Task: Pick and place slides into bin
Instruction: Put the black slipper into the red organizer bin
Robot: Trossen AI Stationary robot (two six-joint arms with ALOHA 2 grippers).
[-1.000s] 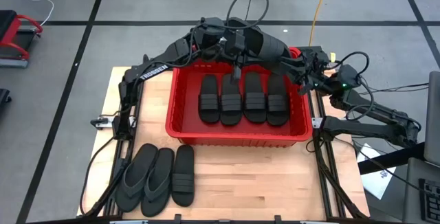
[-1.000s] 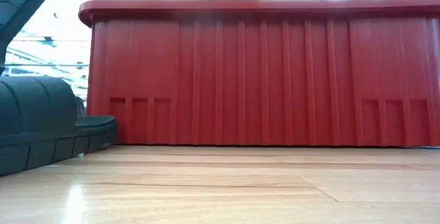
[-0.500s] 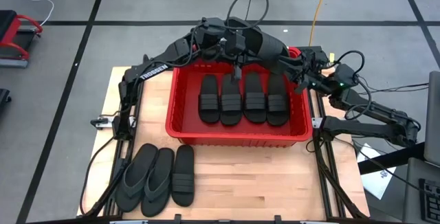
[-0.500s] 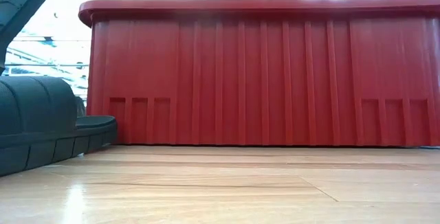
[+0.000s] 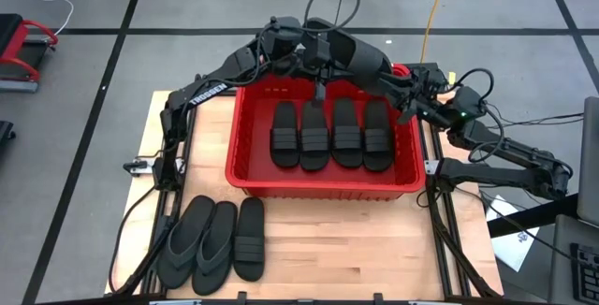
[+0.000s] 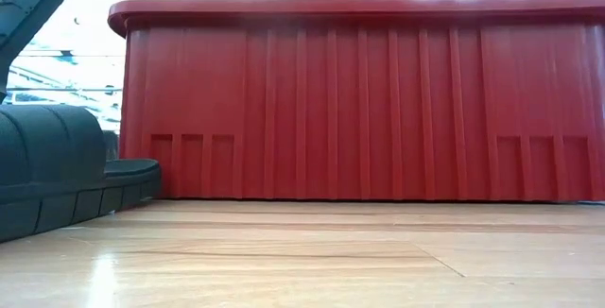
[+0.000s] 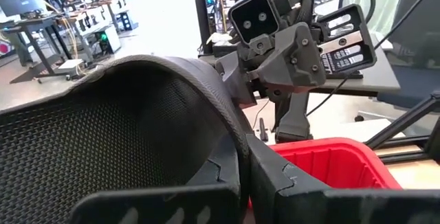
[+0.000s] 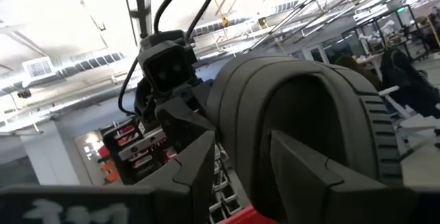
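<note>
1. The left gripper [image 5: 329,50], clamped tight on one end of a black slide [image 5: 360,58], holds it in the air over the far rim of the red bin [image 5: 323,182].
2. The right gripper [image 5: 401,88] is open around the same slide's other end; its fingers [image 8: 199,162] straddle the ribbed strap.
3. The rubber looks light, soft and grippy, so the sole edge or strap is likely the best hold.
4. Four slides lie in the bin; three wait on the table [image 5: 374,249].

White "TROSSEN" lettering along the left arm [image 5: 210,91], no other text legible
</note>
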